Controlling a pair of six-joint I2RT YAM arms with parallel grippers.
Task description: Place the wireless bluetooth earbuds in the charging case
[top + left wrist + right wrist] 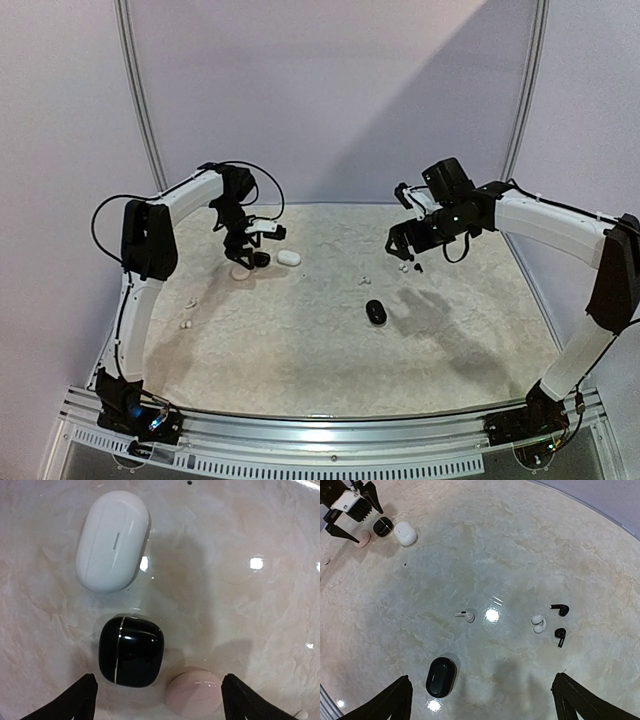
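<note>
White earbuds (465, 614) and black earbuds (560, 609): tiny, glossy, stemmed, loose on desk (520, 545), centre and right of right wrist view, none in case. Black oval case (441, 676): smooth pebble, closed, lower left. Left wrist view: white oval case (112, 541) at top; glossy black squarish case (131, 650) with thin pale seam; pink round case (194, 691) just beside it. Left claw (160, 702) spread, empty. Right claw (481, 695) spread, empty. Desk: polished cream marble pattern, light glints. Plain lilac walls, metal poles.
</note>
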